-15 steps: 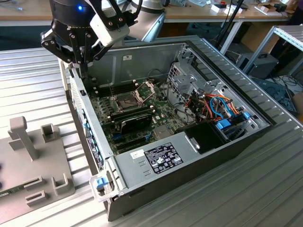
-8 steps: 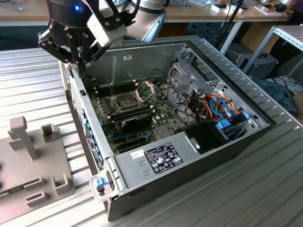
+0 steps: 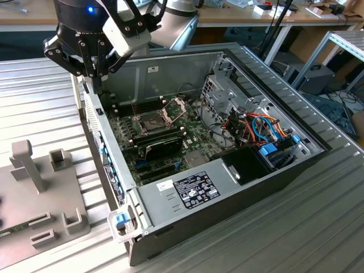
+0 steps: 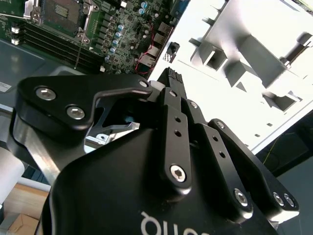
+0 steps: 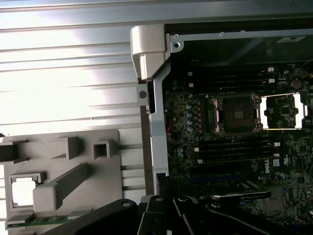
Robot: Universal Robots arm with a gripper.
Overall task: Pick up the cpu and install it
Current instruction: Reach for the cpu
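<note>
Ribbed metal table [image 3: 318, 227]: hand [image 3: 95, 79] closed and empty over the case wall [image 3: 99, 131]; cpu [image 5: 22, 192] in grey tray [image 5: 105, 196].

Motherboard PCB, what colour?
Green. The motherboard shows it best in the second wrist view.

The cpu [image 5: 22, 192] lies in the fixture tray [image 5: 107, 176] on the desk [image 3: 45, 96], beside the open computer case [image 3: 170, 71] holding the motherboard [image 3: 196, 133].
</note>
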